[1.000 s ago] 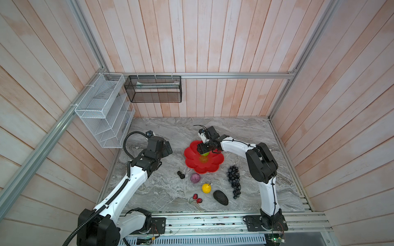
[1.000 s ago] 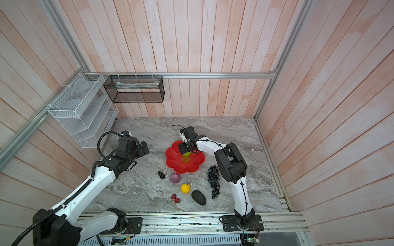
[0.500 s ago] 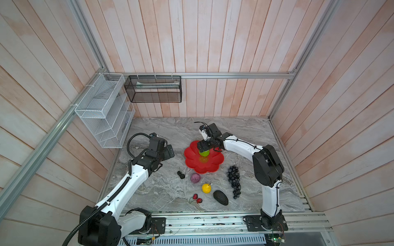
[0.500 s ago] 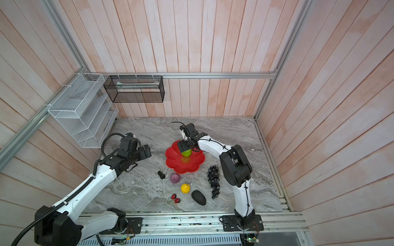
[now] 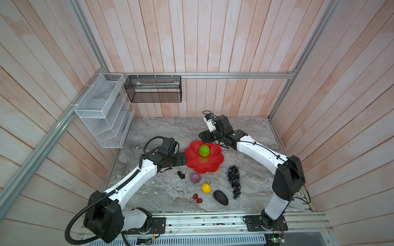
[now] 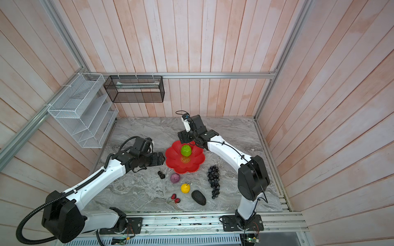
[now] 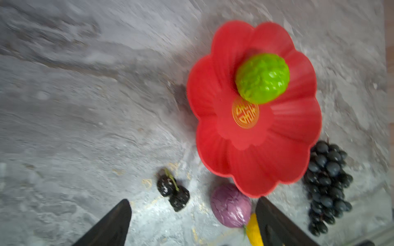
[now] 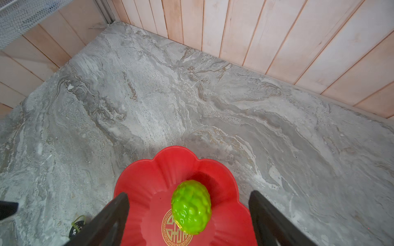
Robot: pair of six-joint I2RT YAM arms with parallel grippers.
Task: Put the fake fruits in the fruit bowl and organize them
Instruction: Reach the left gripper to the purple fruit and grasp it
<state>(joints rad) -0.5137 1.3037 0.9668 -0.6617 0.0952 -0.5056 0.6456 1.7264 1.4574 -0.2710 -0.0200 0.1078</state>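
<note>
The red flower-shaped fruit bowl [image 5: 214,165] [image 6: 195,164] sits mid-table with the bumpy green ball [image 5: 204,150] [image 8: 191,206] resting in it beside the gold emblem. My right gripper [image 5: 205,138] [image 8: 189,193] hovers open above the bowl's far rim, apart from the ball. My left gripper [image 5: 183,159] [image 7: 193,202] is open and empty at the bowl's left edge. On the table in front of the bowl lie small dark berries [image 5: 181,174] [image 7: 172,191], a purple fruit [image 5: 195,178] [image 7: 230,205], a yellow fruit [image 5: 206,188], red strawberries [image 5: 197,198], a dark avocado [image 5: 220,197] and a grape bunch [image 5: 234,180] [image 7: 328,183].
A white wire rack [image 5: 102,110] hangs on the left wall and a black mesh basket [image 5: 153,89] on the back wall. Wooden walls close in the marble table on three sides; a metal rail [image 5: 202,221] runs along the front.
My right gripper has lifted back off the green ball, which stays in the bowl. My left arm has swung right, up to the bowl's left edge.
</note>
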